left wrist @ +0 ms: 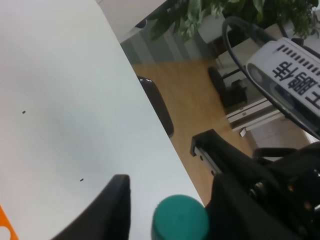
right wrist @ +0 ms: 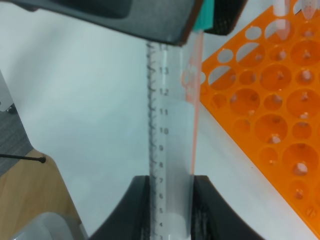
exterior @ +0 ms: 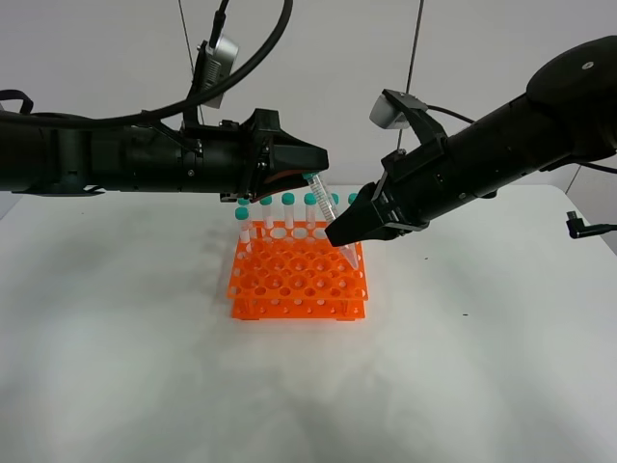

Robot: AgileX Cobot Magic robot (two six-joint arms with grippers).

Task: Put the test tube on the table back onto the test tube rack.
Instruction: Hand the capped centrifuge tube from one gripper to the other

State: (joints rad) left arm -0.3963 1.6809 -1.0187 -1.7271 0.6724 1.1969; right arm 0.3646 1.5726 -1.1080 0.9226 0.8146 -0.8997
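Two hands share one tube. The left hand (exterior: pixel 313 174) reaches in level and brackets the teal cap (left wrist: pixel 180 217). Its wrist view shows a gap between one finger and the cap, so it stands open around the cap rather than clamped.

The tube (exterior: pixel 329 210) hangs tilted in the air, cap up toward the left hand and tip down toward the right. It is above the back right part of the rack (exterior: pixel 299 280) and off the counter (exterior: pixel 145 376). Several other tubes (exterior: pixel 288 207) stand upright along the rack's back row.

The right hand (exterior: pixel 343 234) is closed on the tube's lower length. This looks like a pass: one hand steadies the low end while the other takes the cap, probably so the tube can be stood up and lowered tip-first into a hole.

The clear tip is hard to pick out against the orange, so I cannot tell which hole lies under it. The left hand covers part of the back row, so the count there is unsure.
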